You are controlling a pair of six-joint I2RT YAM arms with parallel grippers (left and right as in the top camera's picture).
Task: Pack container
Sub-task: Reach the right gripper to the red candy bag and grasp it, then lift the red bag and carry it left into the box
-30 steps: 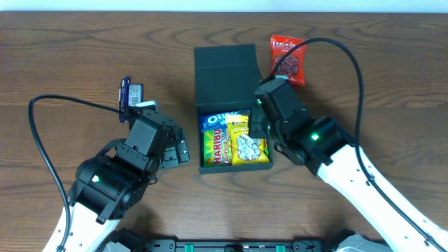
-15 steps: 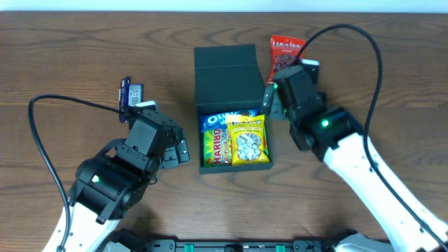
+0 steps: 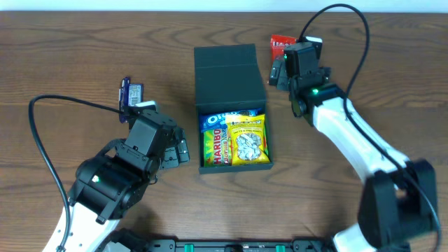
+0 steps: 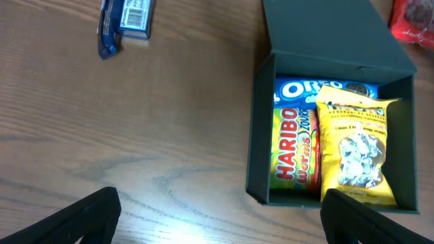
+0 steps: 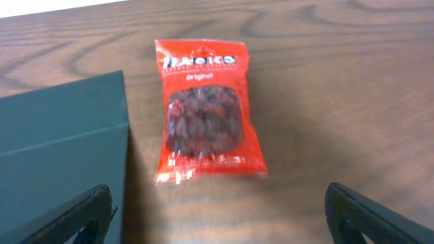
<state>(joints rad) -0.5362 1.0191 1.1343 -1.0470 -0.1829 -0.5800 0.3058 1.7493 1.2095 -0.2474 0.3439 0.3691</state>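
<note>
Now | left hand (image 4: pixel 224 211) apart | right hand (image 5: pixel 220 207) apart, near red packet (image 5: pixel 203 115) | container (image 5: pixel 64 142) beside

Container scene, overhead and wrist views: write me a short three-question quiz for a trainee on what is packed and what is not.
1. How many packets show inside the container?
2. True or false: the red packet lies on the table, outside the container.
3. The right claw is: A) open, holding nothing; B) shut on a yellow packet; C) shut on the container's lid.

Key
1. Three: the Oreo packet, the Haribo packet and the yellow packet.
2. True.
3. A.
</note>
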